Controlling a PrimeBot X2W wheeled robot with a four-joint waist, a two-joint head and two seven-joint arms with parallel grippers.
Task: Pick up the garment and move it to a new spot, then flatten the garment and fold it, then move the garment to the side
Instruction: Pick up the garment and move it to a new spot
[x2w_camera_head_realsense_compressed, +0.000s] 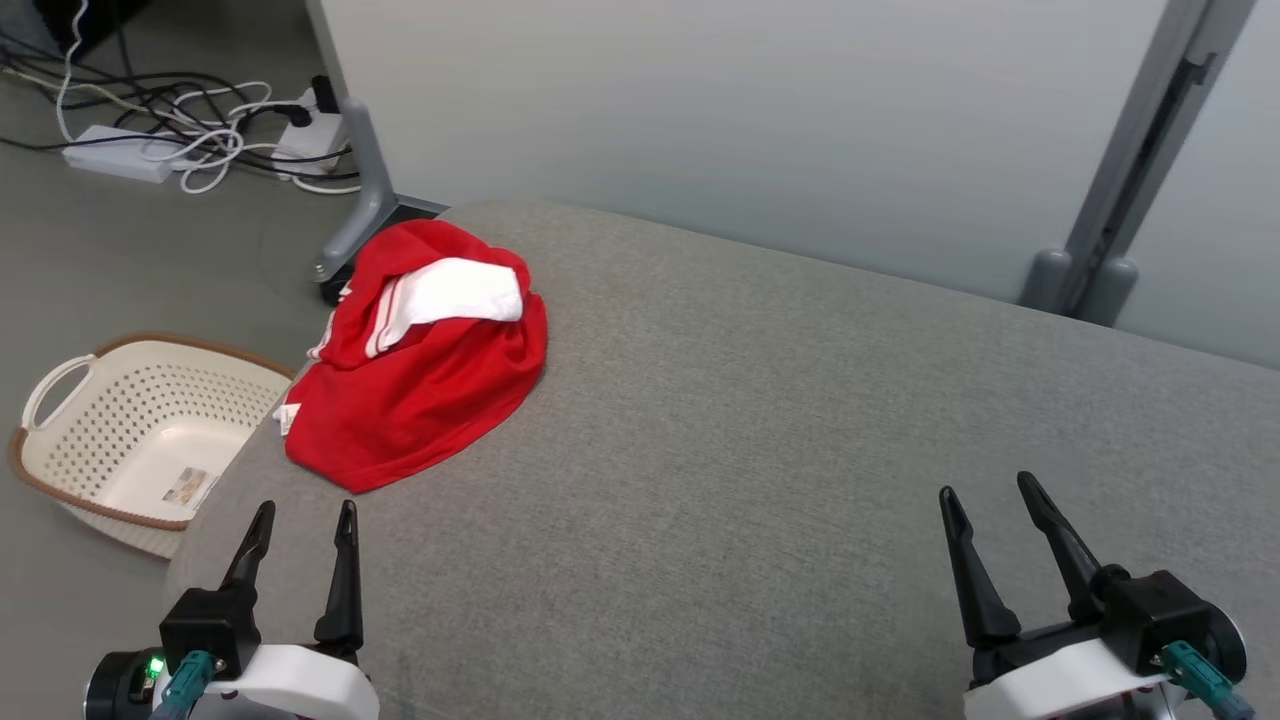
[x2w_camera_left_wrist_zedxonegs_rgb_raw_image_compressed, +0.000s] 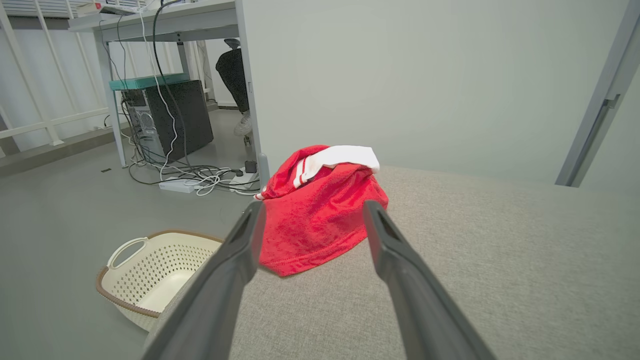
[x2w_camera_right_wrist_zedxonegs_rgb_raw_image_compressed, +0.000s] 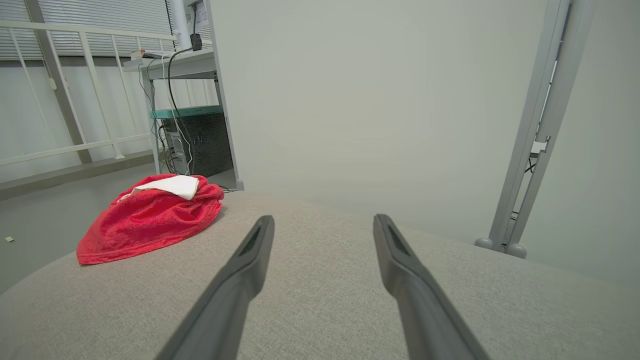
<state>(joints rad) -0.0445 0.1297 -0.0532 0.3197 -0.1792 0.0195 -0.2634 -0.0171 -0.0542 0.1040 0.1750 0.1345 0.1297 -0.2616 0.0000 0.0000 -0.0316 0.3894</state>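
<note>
The garment, a crumpled red heap with a white striped part on top, lies at the far left corner of the grey table. Left of it, a cream basket stands on the floor. The left gripper hovers near the heap's front edge, fingers spread and holding nothing. The right gripper is well apart, likewise spread and unloaded.

The garment lies bunched in a red heap at the far left of the grey tabletop before me, a white, red-striped part draped over its top, what may be a tag at its left edge.
</note>
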